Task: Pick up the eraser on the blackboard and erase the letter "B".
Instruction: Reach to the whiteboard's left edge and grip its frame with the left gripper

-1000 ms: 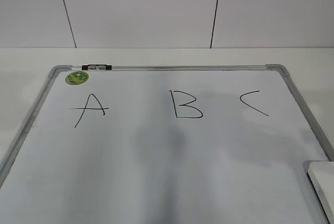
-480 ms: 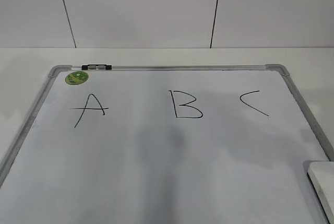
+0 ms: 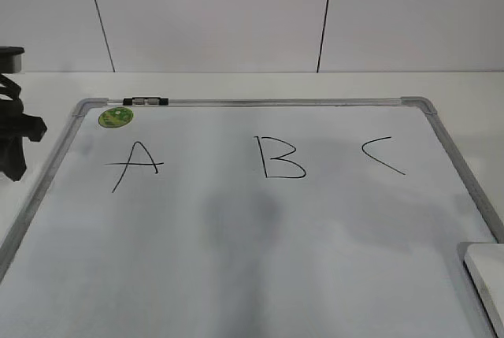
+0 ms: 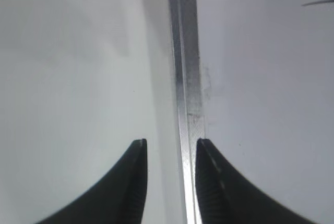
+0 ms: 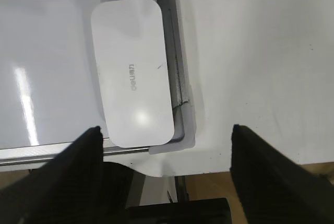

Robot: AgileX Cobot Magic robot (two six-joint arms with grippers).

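The blackboard [image 3: 236,259] is a white board with a grey frame, lying flat. The letter "B" [image 3: 280,157] is drawn in black at its middle, between "A" [image 3: 135,165] and "C" [image 3: 383,155]. The white eraser [image 3: 487,281] lies on the board's near right corner. In the right wrist view the eraser [image 5: 133,72] lies against the frame, and my right gripper [image 5: 166,129] is wide open and empty above its near end. My left gripper [image 4: 171,141] is slightly open and empty over the board's left frame [image 4: 183,67]. It shows dark at the left edge of the exterior view [image 3: 12,145].
A green round sticker [image 3: 116,117] and a black-and-clear clip [image 3: 146,102] sit at the board's far left corner. A white table [image 3: 252,86] surrounds the board. A white panelled wall stands behind. The table's front edge and dark hardware [image 5: 177,208] show below the right gripper.
My left arm has come into the exterior view at the left edge, beside the board's frame. The eraser and the letters have not moved.
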